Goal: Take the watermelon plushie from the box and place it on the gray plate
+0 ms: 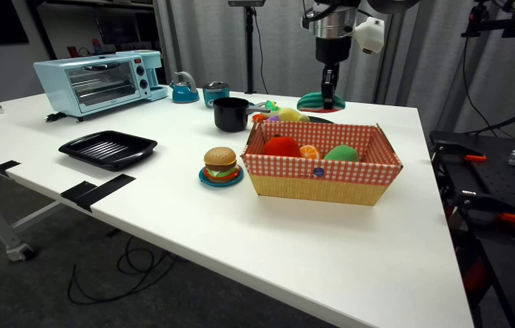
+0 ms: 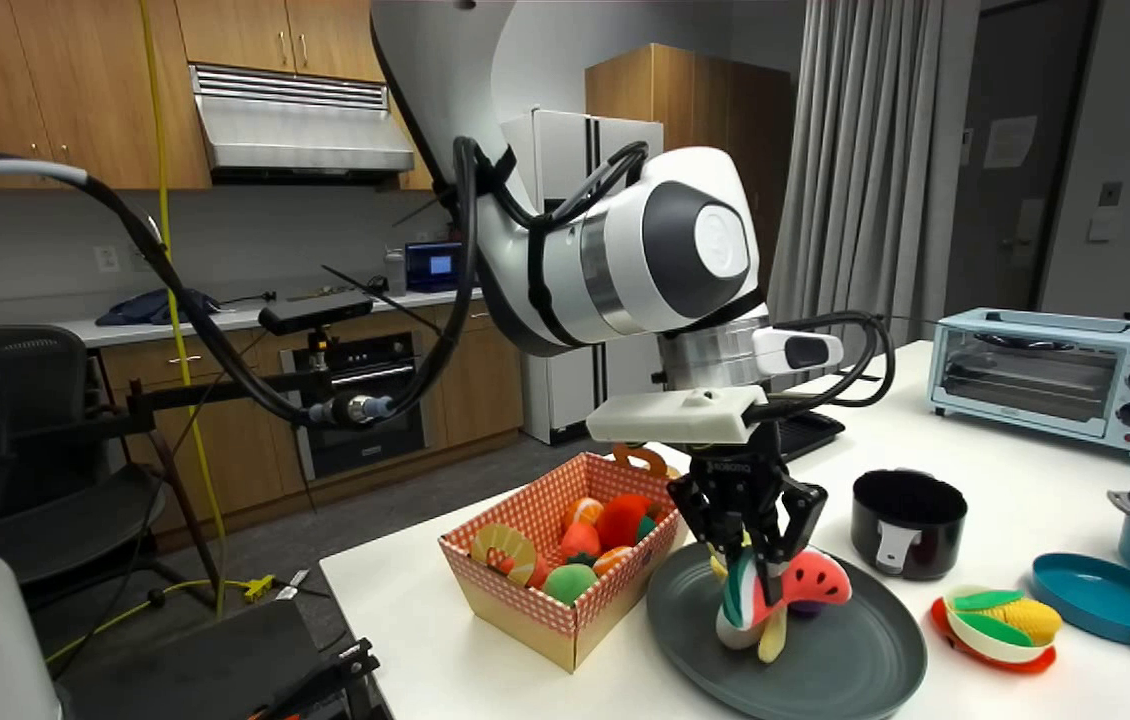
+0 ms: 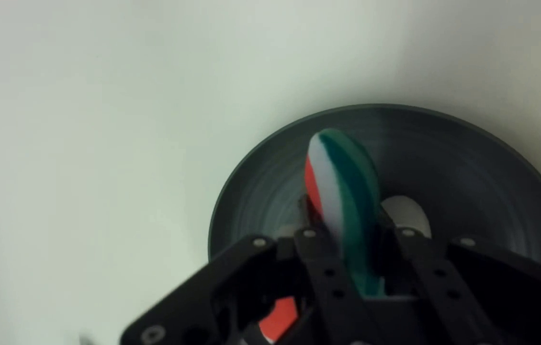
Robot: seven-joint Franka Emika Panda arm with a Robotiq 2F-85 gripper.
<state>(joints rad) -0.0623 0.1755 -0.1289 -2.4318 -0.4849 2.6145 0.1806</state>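
The watermelon plushie, striped green with a red face, hangs in my gripper in an exterior view, in an exterior view and in the wrist view. My gripper is opening around it, with a finger on each side in the wrist view. It is over the gray plate, which fills much of the wrist view. A pale yellow plushie and a purple one lie on the plate, partly hidden. The checkered box stands beside the plate and holds several fruit plushies.
A black pot, a bowl with toy corn and a teal pan stand near the plate. A toy burger on a saucer stands beside the box. A black tray and a blue toaster oven are farther along the table.
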